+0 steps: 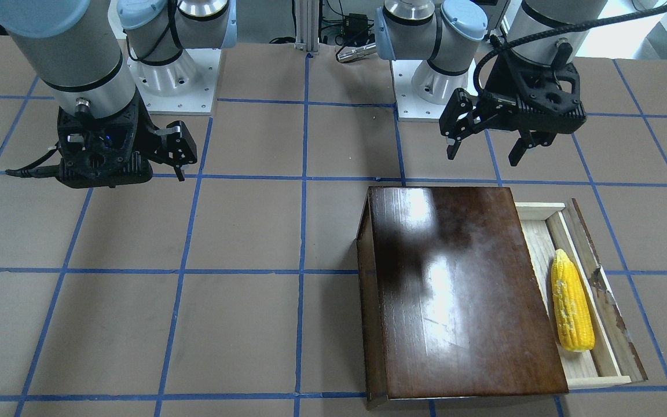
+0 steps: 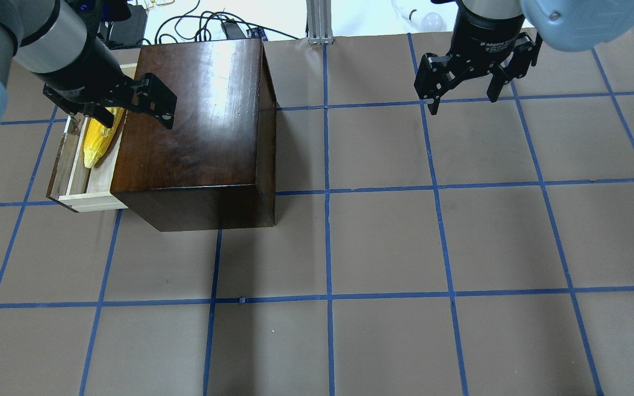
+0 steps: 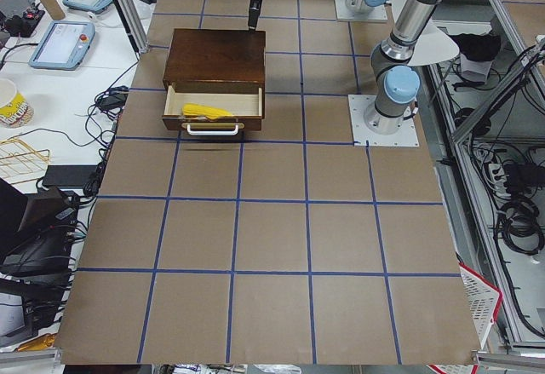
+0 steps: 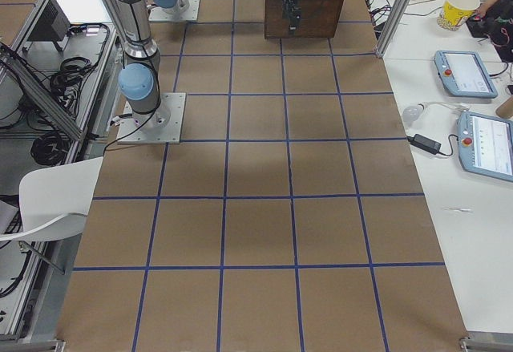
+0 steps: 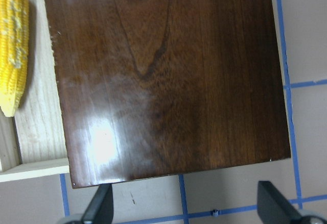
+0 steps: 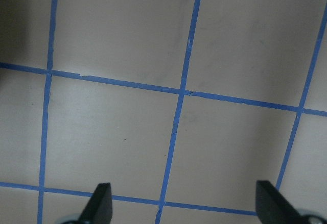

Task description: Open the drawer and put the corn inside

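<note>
Corn (image 1: 571, 301) already lies inside the drawer (image 1: 611, 307), flat on the pale wooden floor. In the front-facing view its long axis runs from 12 to 6 o'clock, tapered tip at 12, alongside the dark front panel and just beside it. The drawer stands pulled out from the 3 o'clock side of the brown box (image 1: 461, 289), so the cob sits in the uncovered strip between the box wall and the panel. A pale handle (image 3: 211, 129) shows on the panel in the left side view.

Judging by this, both parts of the task look done. If a closing push were wanted, it would go against that panel towards 9 o'clock, across the cob's length, so the cob should ride in without catching.

From the corn, the left gripper (image 1: 484, 152) is at about 11 o'clock in that view, raised above the far edge of the box with its fingers spread and nothing between them. Its wrist camera shows the cob up at 10 o'clock and the box top straight below. The right gripper (image 2: 464, 103) hangs over the bare table (image 1: 241, 231), well apart from the box, fingers also spread and empty, so the left arm is clearly the nearer one
</note>
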Robot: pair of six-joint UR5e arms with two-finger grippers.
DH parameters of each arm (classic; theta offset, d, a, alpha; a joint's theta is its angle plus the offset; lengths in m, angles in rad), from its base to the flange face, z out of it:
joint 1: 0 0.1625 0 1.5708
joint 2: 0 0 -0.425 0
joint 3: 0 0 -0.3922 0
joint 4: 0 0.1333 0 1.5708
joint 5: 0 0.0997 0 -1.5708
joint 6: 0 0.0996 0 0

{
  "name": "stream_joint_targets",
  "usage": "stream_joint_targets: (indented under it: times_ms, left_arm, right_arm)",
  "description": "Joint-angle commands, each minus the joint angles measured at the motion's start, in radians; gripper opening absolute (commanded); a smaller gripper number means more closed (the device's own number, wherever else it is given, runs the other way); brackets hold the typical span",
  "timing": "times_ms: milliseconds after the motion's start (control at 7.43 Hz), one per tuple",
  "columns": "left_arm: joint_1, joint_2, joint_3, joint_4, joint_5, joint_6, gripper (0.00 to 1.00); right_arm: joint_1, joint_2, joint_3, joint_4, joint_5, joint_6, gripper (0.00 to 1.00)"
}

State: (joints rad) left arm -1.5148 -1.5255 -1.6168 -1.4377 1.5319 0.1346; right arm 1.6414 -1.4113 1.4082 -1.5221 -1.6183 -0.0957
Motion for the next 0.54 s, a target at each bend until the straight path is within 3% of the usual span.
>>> stream_joint_targets:
  times_ms: [0, 404]
  left_arm:
    - [0.002, -0.025, 0.052, -0.029, 0.017, -0.003, 1.0]
    - [-0.008, -0.045, 0.071, -0.047, 0.034, -0.007, 1.0]
  right_arm:
    - [0.0, 0.0, 0.0, 0.0, 0.0, -0.001, 1.0]
    - [0.0, 0.0, 0.0, -0.001, 0.0, -0.001, 1.0]
